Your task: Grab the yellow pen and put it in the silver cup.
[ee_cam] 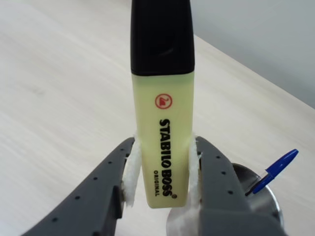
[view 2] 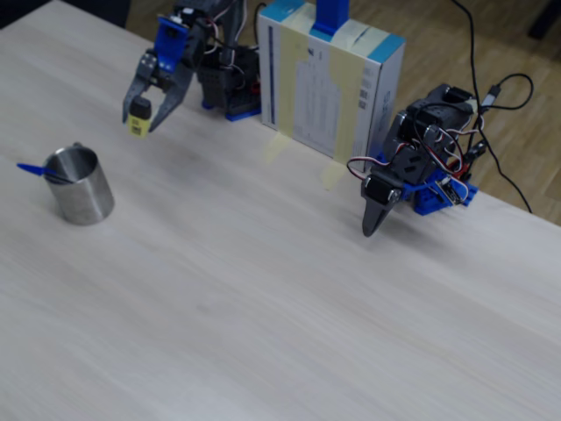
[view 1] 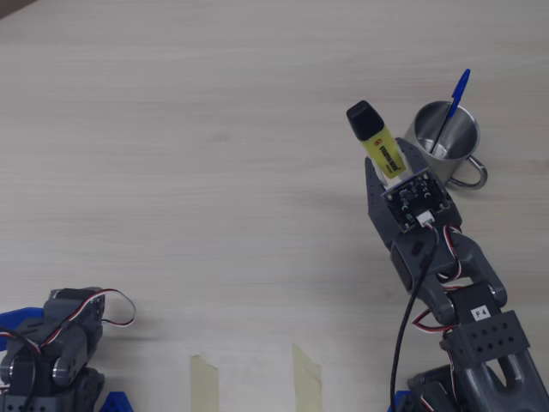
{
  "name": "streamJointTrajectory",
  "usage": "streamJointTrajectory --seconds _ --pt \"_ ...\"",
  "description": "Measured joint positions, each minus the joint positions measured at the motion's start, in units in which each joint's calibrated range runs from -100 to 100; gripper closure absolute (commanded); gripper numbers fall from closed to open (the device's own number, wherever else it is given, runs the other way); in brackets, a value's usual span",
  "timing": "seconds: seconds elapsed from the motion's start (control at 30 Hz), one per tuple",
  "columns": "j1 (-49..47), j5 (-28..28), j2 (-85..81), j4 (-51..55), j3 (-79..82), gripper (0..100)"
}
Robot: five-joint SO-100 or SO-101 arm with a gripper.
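The yellow pen (view 1: 378,142) is a chunky highlighter with a black cap, and my gripper (view 1: 391,165) is shut on its lower body. In the wrist view the pen (ee_cam: 162,123) stands between the padded fingers (ee_cam: 110,191), cap pointing away from the wrist. The fixed view shows the gripper (view 2: 143,112) holding the pen (view 2: 138,127) in the air above the table. The silver cup (view 1: 443,134) stands upright just right of the pen in the overhead view, handle toward the lower right. The cup (view 2: 81,184) is below and left of the gripper in the fixed view, and its rim (ee_cam: 268,204) shows at the lower right of the wrist view.
A thin blue ballpoint pen (view 1: 452,105) leans inside the cup. A second arm (view 1: 56,348) rests folded at the lower left of the overhead view. Two strips of tape (view 1: 204,379) lie on the table edge. A white and blue box (view 2: 329,79) stands between the two arm bases.
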Motion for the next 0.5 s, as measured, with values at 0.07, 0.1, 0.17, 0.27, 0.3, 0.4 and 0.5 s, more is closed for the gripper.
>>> streamJointTrajectory --seconds 0.07,0.1,0.17,0.27,0.3,0.4,0.5 --pt "0.9 -0.7 -1.0 0.0 0.9 91" --pt "1.3 -1.2 -1.4 0.0 1.4 92" --pt "1.9 -2.0 -2.2 0.0 2.5 93" --pt "2.1 -3.1 -4.0 0.0 4.1 93" --pt "2.5 -3.5 -4.7 0.0 4.6 93" --pt "4.0 -4.2 -6.9 0.0 6.1 93" --pt "4.4 -4.3 -10.0 0.0 7.5 93"
